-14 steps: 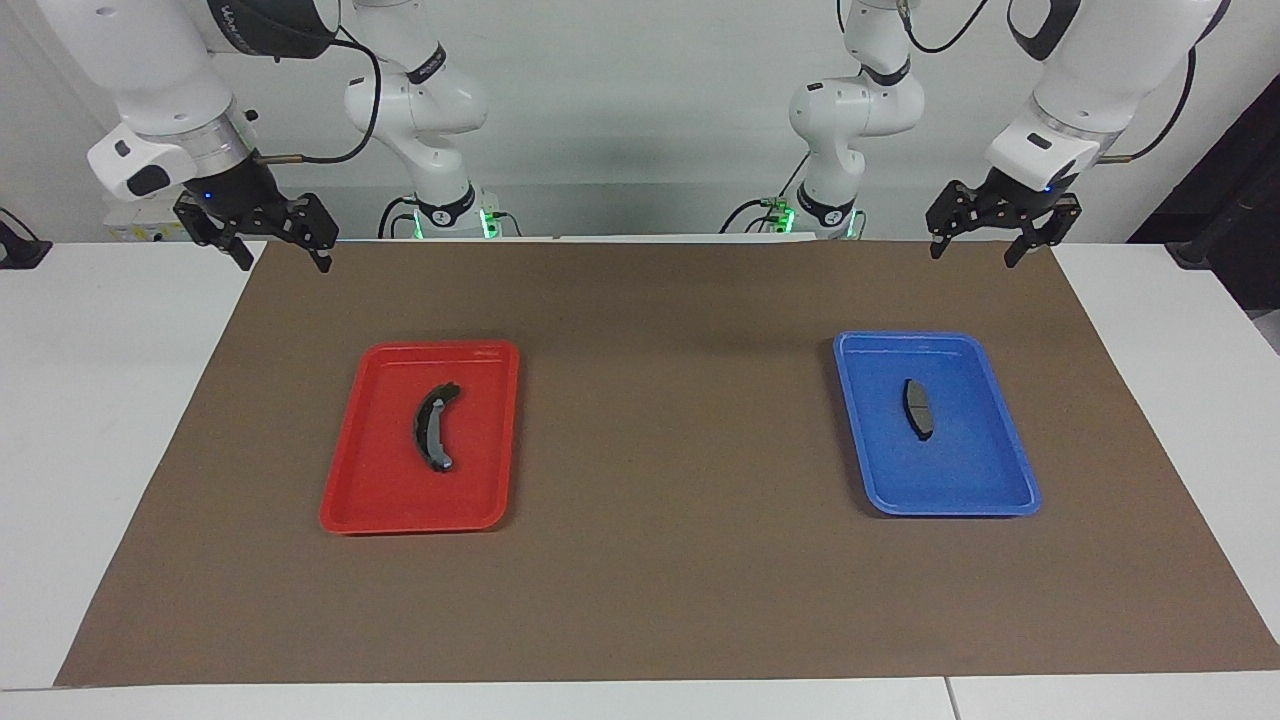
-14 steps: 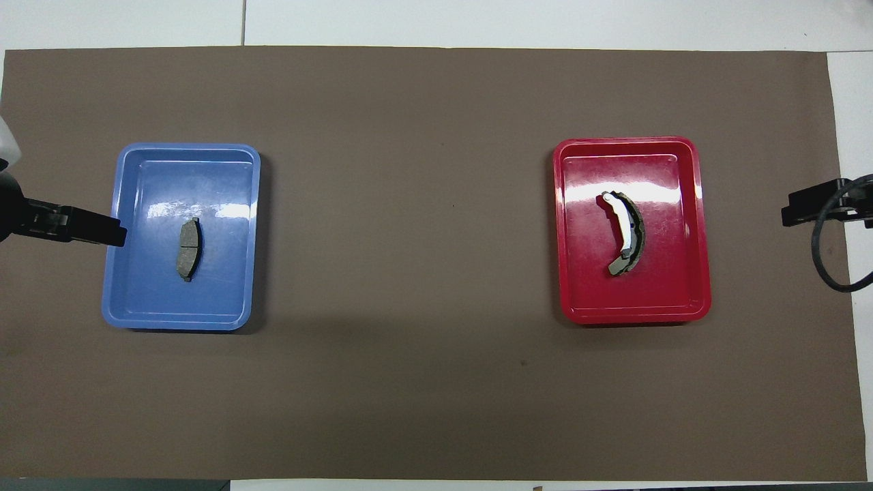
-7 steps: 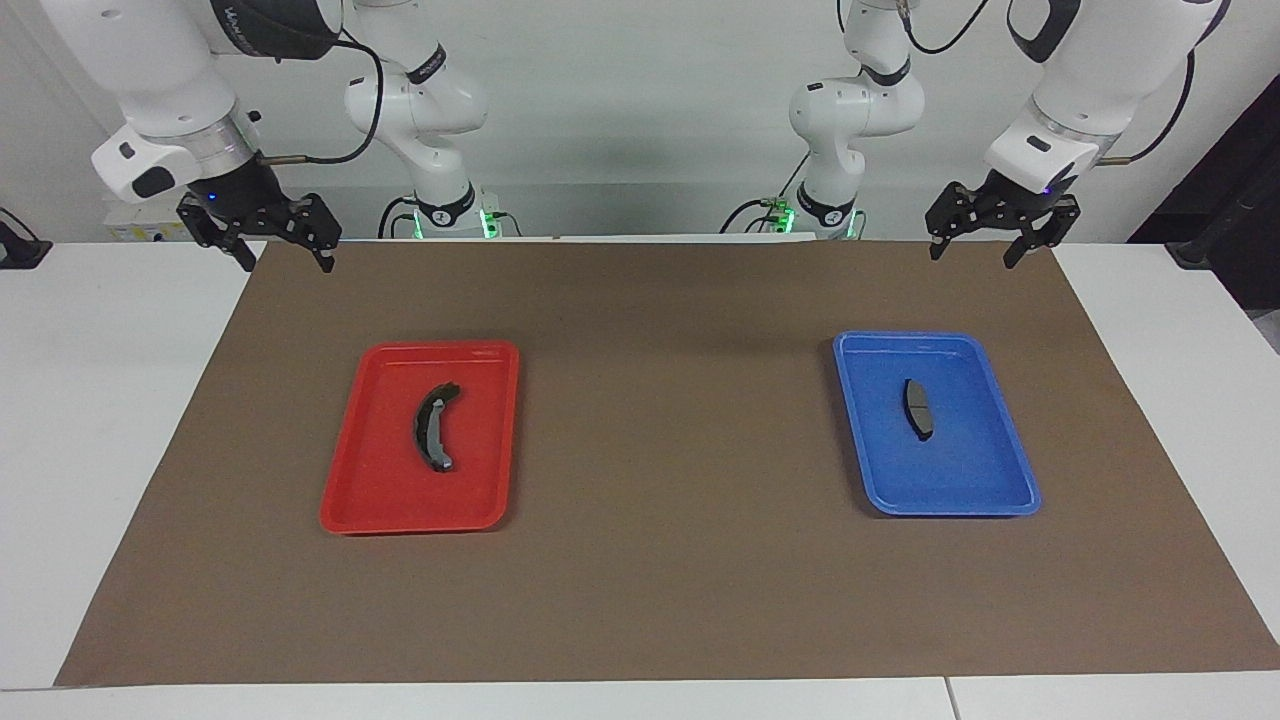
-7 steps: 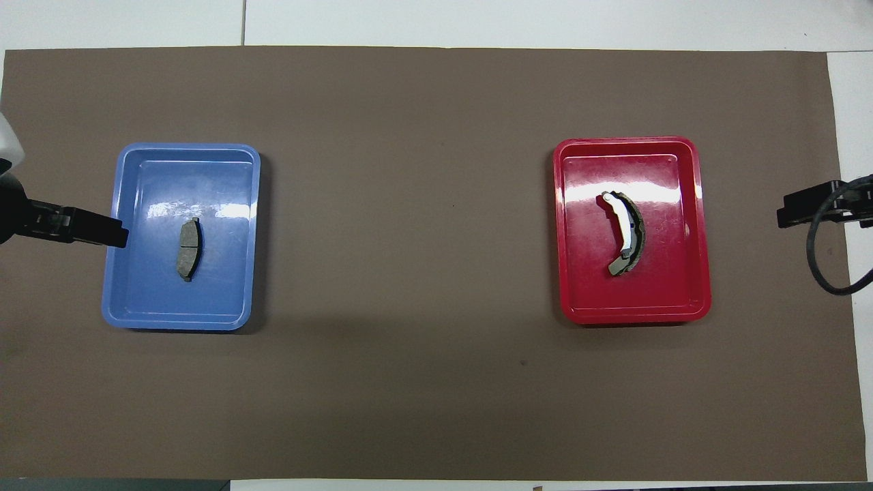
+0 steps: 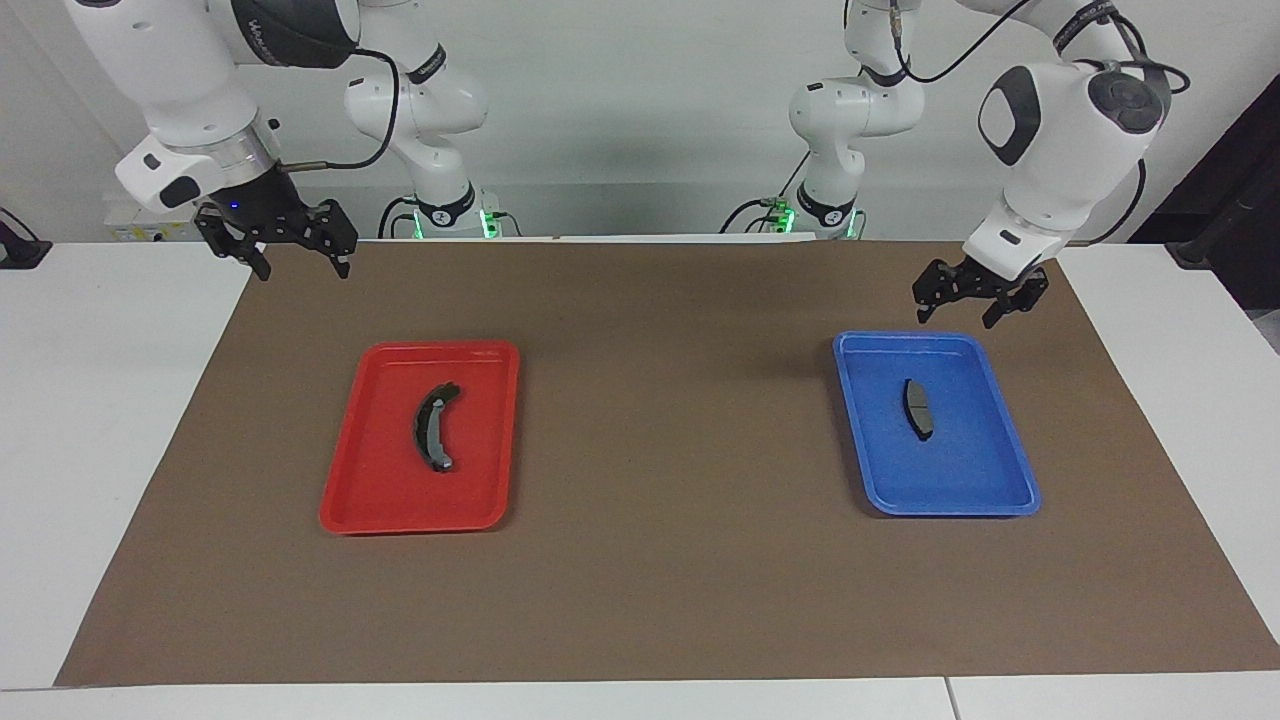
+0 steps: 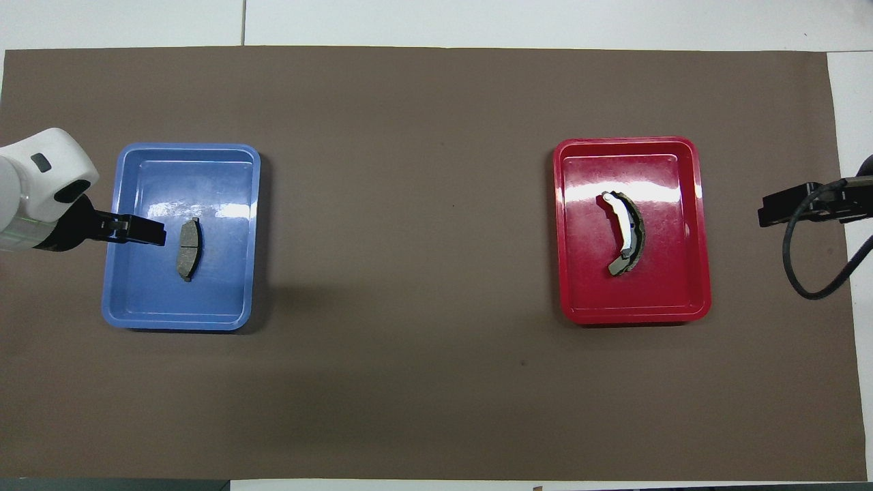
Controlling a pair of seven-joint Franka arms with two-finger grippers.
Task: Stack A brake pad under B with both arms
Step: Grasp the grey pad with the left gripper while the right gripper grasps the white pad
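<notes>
The short dark-grey brake pad A (image 5: 917, 408) (image 6: 187, 249) lies flat in the blue tray (image 5: 960, 475) (image 6: 177, 303). Long, crescent-shaped B (image 5: 434, 427) (image 6: 627, 233), with its light-grey strip, lies in the red tray (image 5: 390, 490) (image 6: 648, 300). My left gripper (image 5: 955, 318) (image 6: 146, 232) hangs open and empty in the air over the blue tray, clear of the pad. My right gripper (image 5: 303, 270) (image 6: 774, 208) is open and empty, raised over the brown mat's edge at the right arm's end, well away from the red tray.
A brown mat (image 5: 660, 450) (image 6: 409, 204) covers most of the white table (image 5: 90, 400), and both trays rest on it. A black cable (image 6: 798, 266) loops down from the right arm.
The left arm has swung down and inward, bringing its gripper over the blue tray. The right gripper has shifted a little toward the red tray. The pads and trays have not moved.
</notes>
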